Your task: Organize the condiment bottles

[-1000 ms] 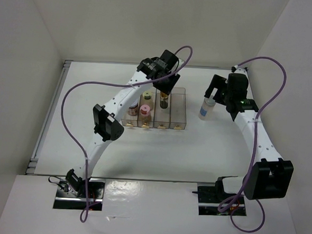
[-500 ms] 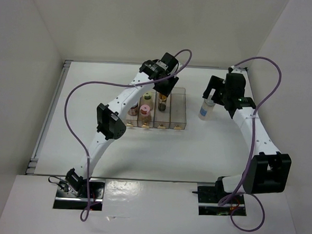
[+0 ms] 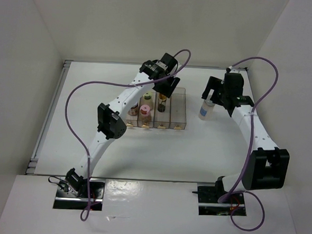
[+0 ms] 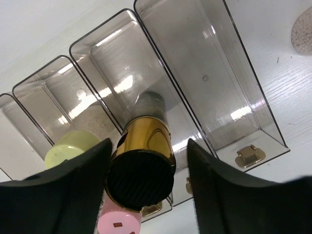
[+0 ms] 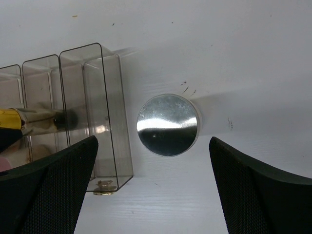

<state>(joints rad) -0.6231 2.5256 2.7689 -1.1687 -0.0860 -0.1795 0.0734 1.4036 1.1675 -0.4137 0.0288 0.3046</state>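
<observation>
The slim dark gold-banded bottle (image 4: pixel 141 168) stands in the clear rack's (image 4: pixel 234 97) third compartment from the left, with the left jaws released around its cap. The grey-capped clear bottle (image 5: pixel 168 124) stands on the bench (image 5: pixel 253 48) beside the rack, under the wide-open right jaws. It is probably light, rigid and slippery, so grasp its body below the cap.
</observation>
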